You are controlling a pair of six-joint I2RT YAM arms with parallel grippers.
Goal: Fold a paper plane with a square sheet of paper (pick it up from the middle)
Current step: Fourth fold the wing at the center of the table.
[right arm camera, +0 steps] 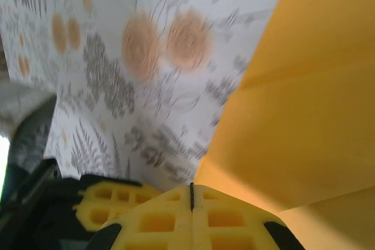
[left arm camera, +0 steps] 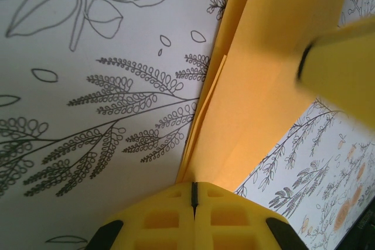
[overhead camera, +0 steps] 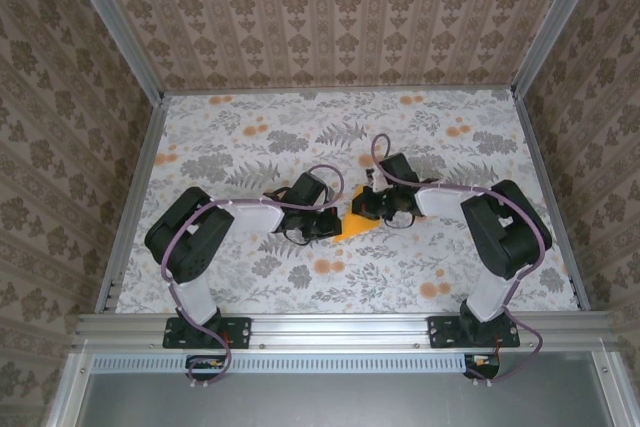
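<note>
Left fingers (left arm camera: 167,203): closed flat together, pinching a corner of the folded orange-yellow paper (left arm camera: 263,86), which runs off toward 1 o'clock. Right fingers (right arm camera: 158,218): closed likewise, the paper's edge caught at their seam. From overhead, the paper sits mid-bench, with the left fingers at its 9 o'clock and the right at its 1 o'clock. A floral cloth (overhead camera: 250,137) covers the bench.

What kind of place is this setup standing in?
Probably a small robot test booth, not a home: a left arm and a right arm are bolted to an aluminium rail, a floral cloth is spread under them, and wallpaper panels close three sides.
</note>
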